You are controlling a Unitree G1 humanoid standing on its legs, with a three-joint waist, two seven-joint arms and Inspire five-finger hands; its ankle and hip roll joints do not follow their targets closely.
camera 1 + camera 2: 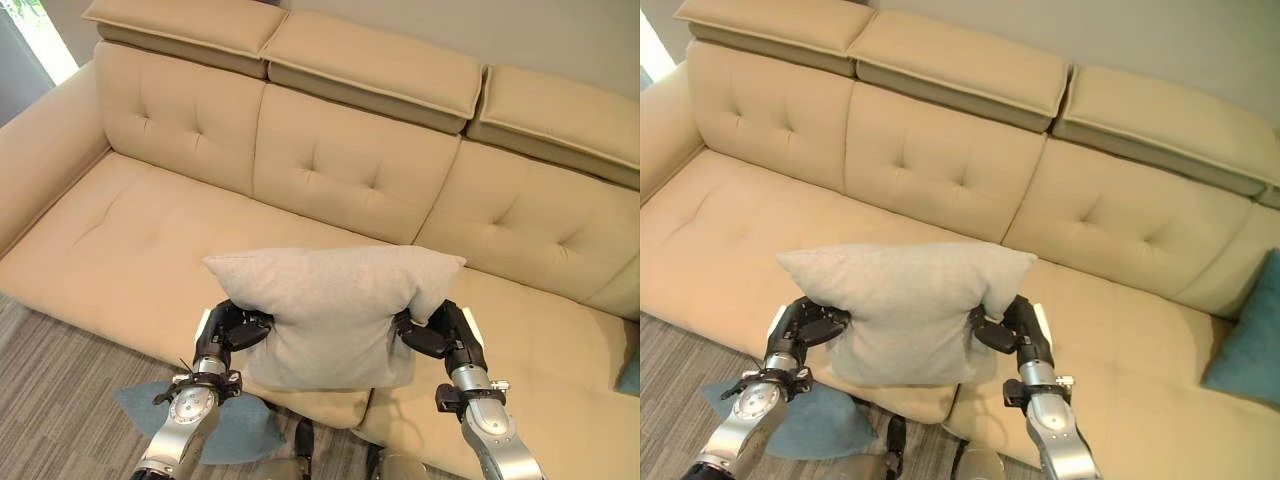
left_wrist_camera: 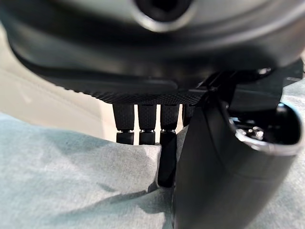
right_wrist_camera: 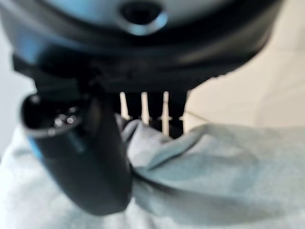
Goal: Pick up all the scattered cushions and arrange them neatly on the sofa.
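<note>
Grey cushion [image 1: 335, 310] clamped at 9 and 3 o'clock by left hand [image 1: 232, 330] and right hand [image 1: 438, 335], fingers curled — teal cushion [image 1: 1250, 345] on sofa [image 1: 1120, 330] at 3 o'clock; another teal cushion [image 1: 235, 425] on floor [image 1: 60, 400].

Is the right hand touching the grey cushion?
Touching. In the right wrist view the right hand has its thumb and fingers pinching a fold of the grey cushion.

A beige sofa [image 1: 760, 250] carries a teal cushion [image 1: 1250, 340] at its right end; another teal cushion [image 1: 235, 425] lies on the grey floor [image 1: 60, 390]
</note>
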